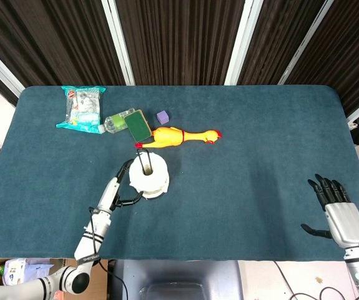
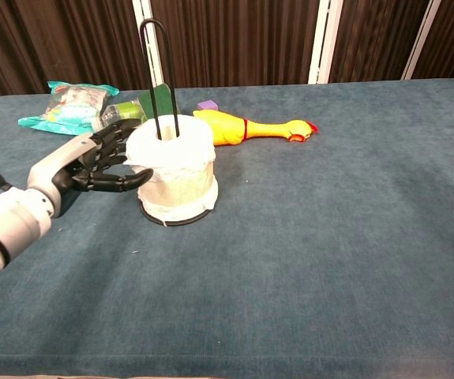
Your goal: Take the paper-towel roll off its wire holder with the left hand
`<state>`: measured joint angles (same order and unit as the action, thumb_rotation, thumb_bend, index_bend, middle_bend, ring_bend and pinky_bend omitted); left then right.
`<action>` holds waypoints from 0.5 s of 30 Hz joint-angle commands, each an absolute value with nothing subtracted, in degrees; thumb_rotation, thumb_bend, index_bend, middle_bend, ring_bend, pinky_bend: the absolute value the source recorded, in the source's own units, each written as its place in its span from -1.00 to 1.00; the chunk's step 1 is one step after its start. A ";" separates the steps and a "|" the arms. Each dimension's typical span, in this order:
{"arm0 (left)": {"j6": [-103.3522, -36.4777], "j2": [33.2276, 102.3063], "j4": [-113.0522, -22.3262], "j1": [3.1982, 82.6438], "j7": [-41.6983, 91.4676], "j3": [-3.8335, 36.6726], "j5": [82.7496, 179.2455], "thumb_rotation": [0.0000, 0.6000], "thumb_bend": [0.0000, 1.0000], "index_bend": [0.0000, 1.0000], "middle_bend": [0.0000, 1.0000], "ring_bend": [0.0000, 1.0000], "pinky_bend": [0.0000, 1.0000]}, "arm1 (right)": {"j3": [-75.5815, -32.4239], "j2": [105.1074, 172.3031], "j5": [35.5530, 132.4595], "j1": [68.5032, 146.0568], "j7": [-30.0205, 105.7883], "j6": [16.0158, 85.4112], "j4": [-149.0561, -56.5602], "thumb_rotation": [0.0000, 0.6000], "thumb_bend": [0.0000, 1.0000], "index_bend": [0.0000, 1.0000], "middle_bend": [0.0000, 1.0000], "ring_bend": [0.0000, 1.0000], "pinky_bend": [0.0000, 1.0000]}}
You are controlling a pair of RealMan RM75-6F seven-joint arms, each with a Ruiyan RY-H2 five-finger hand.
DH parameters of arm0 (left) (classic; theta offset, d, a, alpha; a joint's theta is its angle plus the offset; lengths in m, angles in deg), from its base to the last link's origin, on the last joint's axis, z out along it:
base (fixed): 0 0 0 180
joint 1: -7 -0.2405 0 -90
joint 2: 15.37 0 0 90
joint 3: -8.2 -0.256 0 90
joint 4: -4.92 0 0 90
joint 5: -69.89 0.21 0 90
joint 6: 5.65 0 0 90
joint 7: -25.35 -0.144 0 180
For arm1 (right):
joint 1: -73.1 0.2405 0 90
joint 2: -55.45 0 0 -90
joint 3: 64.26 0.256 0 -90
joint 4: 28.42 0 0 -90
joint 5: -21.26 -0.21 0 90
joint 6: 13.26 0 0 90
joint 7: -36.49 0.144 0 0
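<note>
The white paper-towel roll (image 1: 151,178) (image 2: 175,172) stands upright on its black wire holder (image 2: 159,75), whose tall loop rises through the core. My left hand (image 1: 120,189) (image 2: 92,162) is at the roll's left side, fingers spread around it and reaching its surface; a firm hold is not visible. My right hand (image 1: 336,211) hovers open, palm down, near the table's front right corner, far from the roll; the chest view does not show it.
Behind the roll lie a yellow rubber chicken (image 1: 182,135) (image 2: 250,129), a small purple cube (image 1: 162,117), a green-labelled bottle (image 1: 126,122) and a snack bag (image 1: 81,106). The blue table (image 1: 260,156) has wide bare cloth to the right.
</note>
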<state>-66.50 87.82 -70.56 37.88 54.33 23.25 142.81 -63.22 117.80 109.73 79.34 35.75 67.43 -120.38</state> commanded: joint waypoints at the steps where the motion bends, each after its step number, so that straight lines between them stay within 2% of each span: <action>1: -65.42 89.09 -69.39 39.29 52.34 25.00 140.79 1.00 -0.33 -1.00 -1.00 -1.00 -0.99 | -63.35 117.62 109.94 79.41 36.07 67.36 -120.39 1.00 -0.90 -1.00 -1.00 -1.00 -1.00; 10: -62.79 88.85 -71.03 41.12 50.60 26.25 138.73 1.00 -0.33 -1.00 -1.00 -1.00 -0.89 | -63.44 117.09 110.11 79.44 37.25 67.40 -120.06 1.00 -0.90 -1.00 -1.00 -1.00 -1.00; 13: -62.22 89.31 -70.53 41.90 49.21 26.57 138.00 1.00 -0.34 -1.00 -1.00 -1.00 -0.76 | -63.53 116.97 110.33 79.42 37.65 67.50 -120.01 1.00 -0.90 -1.00 -1.00 -1.00 -1.00; 15: -61.29 89.51 -70.10 42.51 48.42 26.98 136.97 1.00 -0.34 -1.00 -1.00 -0.95 -0.59 | -63.49 116.86 110.38 79.36 38.03 67.72 -119.97 1.00 -0.90 -1.00 -1.00 -1.00 -1.00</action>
<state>-61.81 89.34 -70.38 42.11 48.85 26.71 137.50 -63.50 116.89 110.36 79.38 37.98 67.68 -119.99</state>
